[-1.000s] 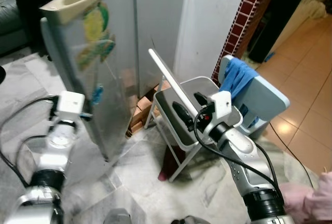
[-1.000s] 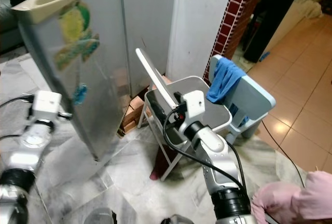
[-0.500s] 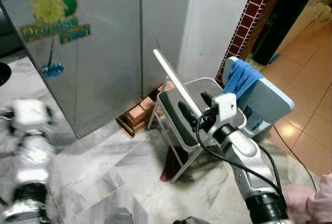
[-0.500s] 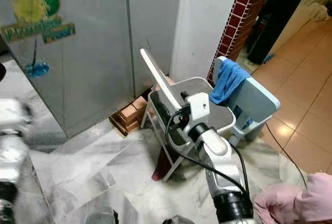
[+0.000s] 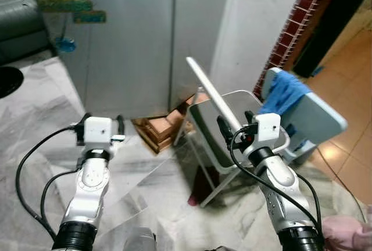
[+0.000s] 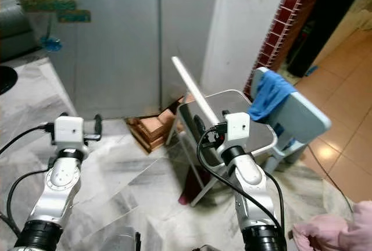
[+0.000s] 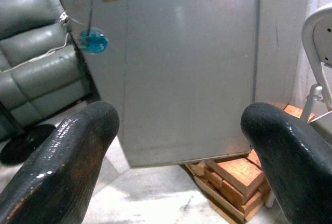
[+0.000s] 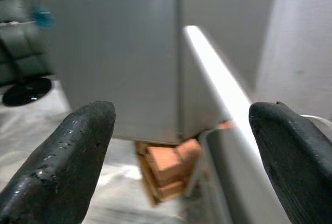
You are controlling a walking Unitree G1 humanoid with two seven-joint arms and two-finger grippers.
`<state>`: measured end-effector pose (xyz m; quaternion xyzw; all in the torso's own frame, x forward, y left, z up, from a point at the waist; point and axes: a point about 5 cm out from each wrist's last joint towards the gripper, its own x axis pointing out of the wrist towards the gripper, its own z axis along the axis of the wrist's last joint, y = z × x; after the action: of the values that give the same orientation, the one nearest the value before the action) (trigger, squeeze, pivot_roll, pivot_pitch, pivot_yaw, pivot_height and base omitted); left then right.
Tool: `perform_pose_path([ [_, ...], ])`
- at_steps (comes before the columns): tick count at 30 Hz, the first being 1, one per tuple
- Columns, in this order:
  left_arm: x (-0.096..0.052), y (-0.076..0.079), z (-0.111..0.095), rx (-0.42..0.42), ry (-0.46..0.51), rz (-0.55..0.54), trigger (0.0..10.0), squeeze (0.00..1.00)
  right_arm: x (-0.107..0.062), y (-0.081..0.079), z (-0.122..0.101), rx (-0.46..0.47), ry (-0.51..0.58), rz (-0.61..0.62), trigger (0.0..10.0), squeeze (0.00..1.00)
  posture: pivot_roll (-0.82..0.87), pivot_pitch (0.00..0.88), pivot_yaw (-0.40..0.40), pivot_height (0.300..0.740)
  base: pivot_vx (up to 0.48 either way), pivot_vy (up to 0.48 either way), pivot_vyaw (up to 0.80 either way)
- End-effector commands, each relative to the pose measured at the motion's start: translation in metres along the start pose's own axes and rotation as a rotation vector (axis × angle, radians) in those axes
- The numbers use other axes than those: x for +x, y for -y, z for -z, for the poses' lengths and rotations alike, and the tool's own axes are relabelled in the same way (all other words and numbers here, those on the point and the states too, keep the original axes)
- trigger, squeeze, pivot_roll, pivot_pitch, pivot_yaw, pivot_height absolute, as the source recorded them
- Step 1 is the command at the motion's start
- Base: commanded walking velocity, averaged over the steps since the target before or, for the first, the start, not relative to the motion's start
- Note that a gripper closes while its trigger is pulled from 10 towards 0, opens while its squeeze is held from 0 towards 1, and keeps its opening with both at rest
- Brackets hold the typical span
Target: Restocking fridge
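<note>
well, both grippers gape empty — left gripper (image 7: 176,146), right gripper (image 8: 181,151) — before the smooth grey metal fridge (image 5: 133,36).

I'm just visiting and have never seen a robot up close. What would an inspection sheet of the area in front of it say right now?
Surface: pale marble floor.
Job's things: grey fridge, door partly open, propped on bricks.
Clutter: folding metal chair; blue cloth draped on a light blue plastic chair.
Grippers: left gripper open, holding nothing, pointed at the fridge; right gripper open, holding nothing, raised by the folding metal chair.
Cables: black cables loop along both arms.
Surroundings: grey sofa, white wall, red tiled pillar, a person in pink clothes.
</note>
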<state>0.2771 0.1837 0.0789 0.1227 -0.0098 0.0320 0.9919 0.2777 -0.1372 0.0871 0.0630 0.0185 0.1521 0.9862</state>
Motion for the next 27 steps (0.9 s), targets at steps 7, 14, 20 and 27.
perform_pose_path([
  [7,-0.004,0.001,-0.008,0.019,0.004,0.034,10.0,0.0,-0.002,0.012,-0.003,-0.031,0.008,0.036,10.0,0.0,0.11,0.054,-0.029,0.74,0.0,0.48,-0.69],
  [14,-0.006,0.001,-0.007,0.016,-0.003,0.052,10.0,0.0,-0.006,0.022,0.002,-0.048,-0.012,0.097,10.0,0.0,0.1,0.057,-0.035,0.74,0.0,0.48,-0.14],
  [20,-0.011,0.007,-0.006,-0.004,-0.015,0.073,10.0,0.0,-0.013,0.027,0.007,-0.028,-0.03,0.124,10.0,0.0,0.09,0.057,-0.032,0.74,0.0,0.48,0.0],
  [27,-0.019,0.012,-0.001,-0.026,-0.043,0.092,10.0,0.0,-0.021,0.031,0.012,-0.008,-0.036,0.185,10.0,0.0,0.08,0.039,-0.02,0.74,0.0,0.48,0.0],
])
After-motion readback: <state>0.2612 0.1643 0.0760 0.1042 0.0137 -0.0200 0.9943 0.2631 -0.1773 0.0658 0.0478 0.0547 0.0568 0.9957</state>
